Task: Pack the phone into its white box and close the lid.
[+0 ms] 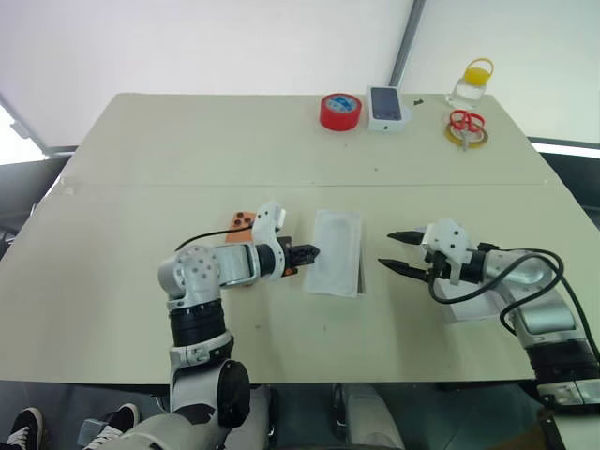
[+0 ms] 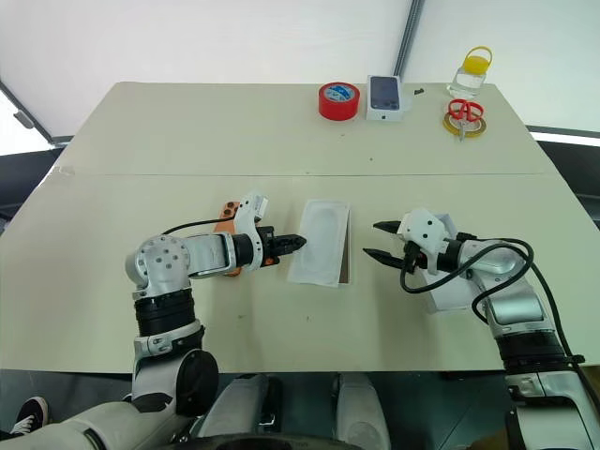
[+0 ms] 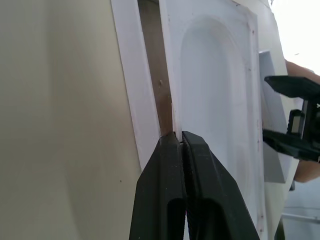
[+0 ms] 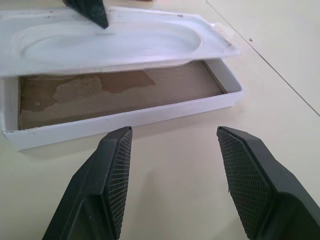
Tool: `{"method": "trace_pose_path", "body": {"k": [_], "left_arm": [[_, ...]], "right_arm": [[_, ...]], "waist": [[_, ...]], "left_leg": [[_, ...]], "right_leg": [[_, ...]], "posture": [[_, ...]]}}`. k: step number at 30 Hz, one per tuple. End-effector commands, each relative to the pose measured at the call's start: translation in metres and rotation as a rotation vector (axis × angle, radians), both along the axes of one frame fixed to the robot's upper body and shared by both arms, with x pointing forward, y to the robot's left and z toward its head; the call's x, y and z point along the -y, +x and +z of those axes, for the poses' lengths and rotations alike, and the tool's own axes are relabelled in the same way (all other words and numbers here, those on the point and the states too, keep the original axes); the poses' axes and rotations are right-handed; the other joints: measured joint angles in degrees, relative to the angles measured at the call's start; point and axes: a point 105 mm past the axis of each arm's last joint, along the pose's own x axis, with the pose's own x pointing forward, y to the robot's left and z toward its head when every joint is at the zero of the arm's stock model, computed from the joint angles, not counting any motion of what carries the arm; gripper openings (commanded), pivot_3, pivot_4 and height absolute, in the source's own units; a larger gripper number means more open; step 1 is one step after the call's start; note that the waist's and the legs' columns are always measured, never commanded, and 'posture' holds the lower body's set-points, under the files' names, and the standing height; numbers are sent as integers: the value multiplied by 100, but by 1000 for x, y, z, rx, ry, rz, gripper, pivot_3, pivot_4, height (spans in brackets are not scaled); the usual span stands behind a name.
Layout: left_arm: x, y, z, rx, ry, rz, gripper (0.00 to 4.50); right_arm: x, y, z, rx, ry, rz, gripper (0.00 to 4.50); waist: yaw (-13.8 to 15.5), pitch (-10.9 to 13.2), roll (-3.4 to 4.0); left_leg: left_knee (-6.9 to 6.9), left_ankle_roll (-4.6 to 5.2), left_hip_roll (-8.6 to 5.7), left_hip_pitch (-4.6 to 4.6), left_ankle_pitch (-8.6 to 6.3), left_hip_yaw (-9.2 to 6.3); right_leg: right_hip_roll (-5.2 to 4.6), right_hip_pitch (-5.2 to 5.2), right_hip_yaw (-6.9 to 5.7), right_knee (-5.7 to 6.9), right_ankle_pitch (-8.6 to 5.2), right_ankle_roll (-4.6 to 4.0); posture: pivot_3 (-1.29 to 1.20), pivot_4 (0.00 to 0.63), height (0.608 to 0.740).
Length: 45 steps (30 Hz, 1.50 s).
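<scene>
Pinching the thin white insert by its edge with the left gripper, fingers pressed fully together, and holding it tilted above the white box, brownish floor showing underneath. Keeping the right gripper just beside the box, fingers spread wide and gripping nothing. Leaving the phone flat on the worktop close behind the left wrist, partly hidden, not yet in the box. Resting the lid on the worktop under the right forearm.

Risking, by my judgement, 3 slips from here:
1. Losing the insert from so slim a pinch and dropping it crooked over the box, blocking the phone's place.
2. Dragging the light box askew while setting the insert into it.
3. Nudging the phone with the left wrist, or shoving the lid with the right forearm, while swinging the arms away.
</scene>
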Motion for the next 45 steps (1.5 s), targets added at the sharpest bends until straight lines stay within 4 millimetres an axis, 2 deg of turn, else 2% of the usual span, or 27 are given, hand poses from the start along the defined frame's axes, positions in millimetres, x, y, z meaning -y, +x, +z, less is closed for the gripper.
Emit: {"method": "trace_pose_path", "body": {"k": [1, 6, 12, 15, 17, 19, 22, 26, 29, 33, 37, 39, 41, 43, 45], "left_arm": [[0, 6, 9, 56, -12, 39, 0], [2, 13, 11, 92, 8, 71, 0], [7, 11, 10, 89, -11, 61, 0], [9, 8, 9, 76, -26, 52, 954], [8, 8, 9, 79, -7, 56, 2041], [5, 9, 11, 83, -7, 63, 2871], [1, 11, 21, 114, -28, 68, 2871], [-4, 17, 44, 218, -68, 85, 2871], [-6, 19, 60, 303, -69, 91, 2944], [-5, 15, 62, 275, -113, 81, 2944], [-18, 13, 60, 324, -68, 94, 2944], [-44, 18, 70, 526, 15, 163, 2944], [-71, 16, 78, 665, 14, 194, 2944], [-94, 13, 75, 748, 52, 191, 2944], [-108, 6, 69, 913, 213, 124, 2944]], "right_arm": [[0, 4, 13, 50, 22, -2, 2805], [-1, 4, 12, 48, 20, 0, 2805], [-1, 6, 14, 60, 16, -2, 2805], [-2, 6, 15, 64, 16, 0, 2860], [-3, 6, 16, 65, 26, -1, 2860], [-4, 7, 17, 68, 34, -3, 2860], [-7, 9, 22, 70, 68, -6, 2860], [-22, 10, 30, 70, 127, 22, 2860], [-29, 16, 31, 61, 160, 9, 2026], [-32, 20, 29, 66, 159, 1, 83], [-50, 18, 38, 73, 217, 37, 83], [-66, 14, 35, 61, 221, 62, 83], [-83, 13, 24, 67, 166, 77, 83], [-95, 11, 13, 81, 96, 88, 83], [-101, 13, 3, 80, 34, 84, 83]], "waist": [[2, 0, 0], [3, 0, 0], [2, 0, 0], [1, 0, 0], [3, -1, 1], [2, -1, 1], [0, -1, 1], [-1, -1, 1], [-2, -1, 1], [13, -1, 2], [-29, -1, 2], [-81, -2, 3], [-139, -2, 4], [-139, -2, 5], [-139, -1, 7]], "left_leg": [[0, 0, 0, 0, 0, 0], [0, 0, 0, 0, 0, 0], [0, 0, -1, -1, 0, 0], [0, 0, -1, 0, 0, 0], [0, 1, -1, 0, 0, 0], [0, 1, 0, 0, 0, 0], [0, 1, 0, 1, 0, 0], [0, 1, 0, 1, 0, -1], [0, 1, 1, 1, 0, -2], [0, 0, 0, 0, 0, -2], [1, 2, -3, -3, 0, -1], [-1, 1, -1, -1, 0, -1], [-8, -7, 6, 2, 4, -1], [-9, -22, 18, 3, 12, 0], [-9, -21, 19, 2, 11, 2]], "right_leg": [[0, 0, 0, 0, 0, 0], [-1, 0, 0, 0, 0, 0], [-1, 0, 0, 0, 0, 0], [0, 0, -1, 0, 0, 0], [0, 0, -1, 0, 0, 0], [0, 1, 0, 0, 0, 0], [0, 1, -1, 1, 0, 0], [0, 1, -1, 1, 0, 0], [0, 1, -1, 1, 0, 0], [-1, 1, -1, 0, 0, 0], [-5, 1, 0, -1, 0, 0], [-2, -3, 0, 3, 1, 1], [3, -12, 1, 19, 1, 1], [1, -23, 2, 38, -4, -8], [0, -28, 2, 45, -13, -23]], "posture": [[0, 150, 740], [0, 150, 740], [0, 150, 740], [0, 150, 740], [0, 150, 740], [0, 150, 740], [0, 150, 740], [0, 150, 740], [0, 150, 740], [0, 150, 740], [0, 150, 740], [0, 150, 740], [0, 150, 740], [0, 150, 740], [0, 150, 740]]}}
